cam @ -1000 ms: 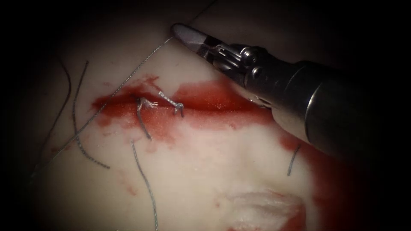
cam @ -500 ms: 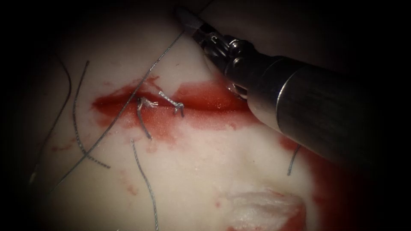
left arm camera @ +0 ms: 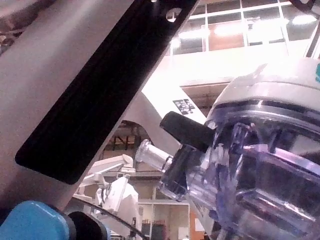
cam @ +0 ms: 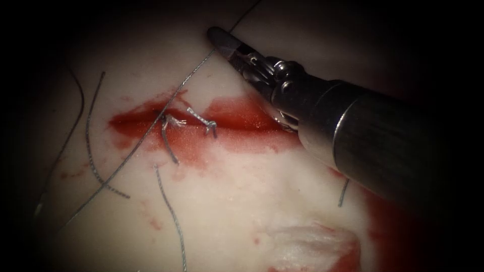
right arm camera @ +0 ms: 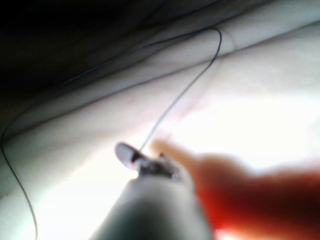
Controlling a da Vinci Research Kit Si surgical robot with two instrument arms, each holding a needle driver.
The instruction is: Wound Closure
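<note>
Right arm's steel needle driver (cam: 218,40) at upper centre, jaws closed on thin grey thread (cam: 151,126); dark shaft slanting down to right edge. Thread taut, crossing red-stained cut (cam: 201,123) in pale tissue (cam: 227,201) toward lower left. Needle unseen.

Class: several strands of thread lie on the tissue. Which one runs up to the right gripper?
The long thread crossing the cut diagonally; it runs on past the shut right gripper toward the top edge. The loose cut ends lie free.
</note>
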